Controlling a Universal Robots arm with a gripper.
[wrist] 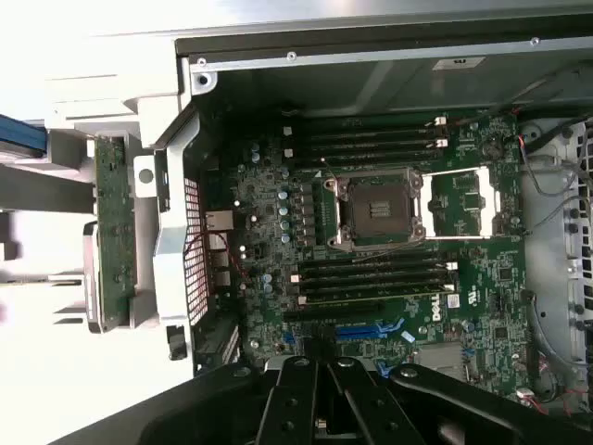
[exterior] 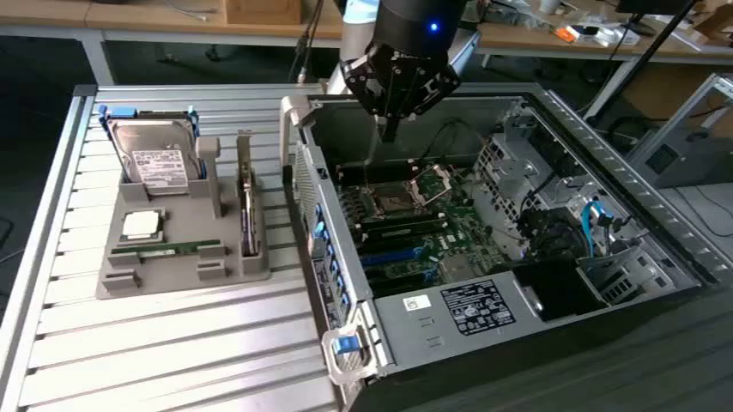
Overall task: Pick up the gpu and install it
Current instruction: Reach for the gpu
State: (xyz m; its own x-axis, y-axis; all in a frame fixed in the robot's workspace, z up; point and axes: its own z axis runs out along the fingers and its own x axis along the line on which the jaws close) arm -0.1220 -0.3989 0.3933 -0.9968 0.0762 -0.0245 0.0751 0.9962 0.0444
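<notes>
Slatted metal table (exterior: pixel 172 343) under workshop benches. In the exterior view a grey fixture tray (exterior: pixel 172 270) sits at the frame's left. It carries a silver hard drive (exterior: pixel 154 154) propped at its upper end, a processor chip (exterior: pixel 141 225) below that, and a green memory stick (exterior: pixel 172 248) lying flat. The gpu (exterior: pixel 245 202) stands on edge in a slot along the tray's right side, beside the open computer case (exterior: pixel 458 313) that fills the centre and right. The gripper (exterior: pixel 390 133) hangs at upper centre over the case's interior, well apart from the gpu, with its fingers brought together on nothing.

In the wrist view the motherboard (wrist: pixel 278 232) lies below, its empty processor socket (wrist: pixel 375 209) between rows of memory slots. The gripper (wrist: pixel 321 366) shows its two dark fingers pressed close. Beyond the case's rear wall, a narrow green board seen edge-on looks like the gpu (wrist: pixel 111 232), upright in the tray.
</notes>
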